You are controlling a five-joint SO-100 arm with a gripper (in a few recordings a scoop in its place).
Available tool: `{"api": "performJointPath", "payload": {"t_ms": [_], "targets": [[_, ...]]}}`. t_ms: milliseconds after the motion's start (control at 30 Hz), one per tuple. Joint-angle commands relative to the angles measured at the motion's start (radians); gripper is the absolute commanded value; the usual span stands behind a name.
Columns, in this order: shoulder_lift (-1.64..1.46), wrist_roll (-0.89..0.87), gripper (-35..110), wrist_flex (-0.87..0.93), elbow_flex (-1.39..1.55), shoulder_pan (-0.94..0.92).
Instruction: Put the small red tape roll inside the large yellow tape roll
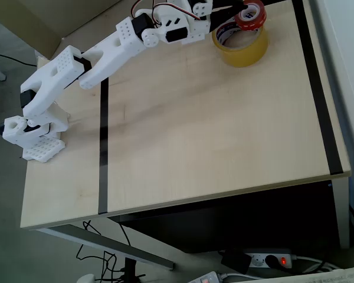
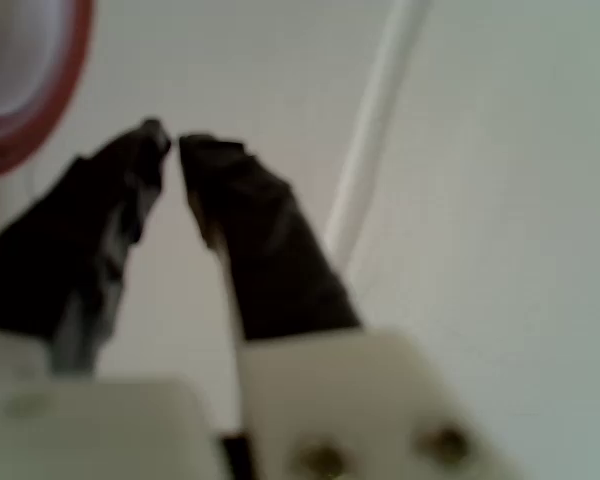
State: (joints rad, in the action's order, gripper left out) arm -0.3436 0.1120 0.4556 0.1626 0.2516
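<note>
Placement step: small red tape roll (image 1: 251, 16) perched tilted on the large yellow tape roll (image 1: 241, 45) rim, not seated; end effector (image 2: 165, 145) nearly closed, empty; nudge needed.

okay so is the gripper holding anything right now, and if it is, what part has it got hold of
Nothing is held. In the wrist view the gripper has its black fingertips nearly together with only air between them; the small red tape roll sits off to the upper left, outside the fingers.

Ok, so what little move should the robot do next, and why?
Probably open the end effector and re-grip the small red tape roll. The roll seems perched on the large yellow tape roll's rim, not down in its hole, and the fingers look nearly closed on nothing.
</note>
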Motion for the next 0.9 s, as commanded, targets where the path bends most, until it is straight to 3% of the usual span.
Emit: {"api": "performJointPath", "payload": {"t_ms": [0, 867], "targets": [[-0.054, 0.009, 0, -0.023, -0.077, 0.008], [-0.021, 0.009, 0, 0.009, -0.058, -0.008]]}}
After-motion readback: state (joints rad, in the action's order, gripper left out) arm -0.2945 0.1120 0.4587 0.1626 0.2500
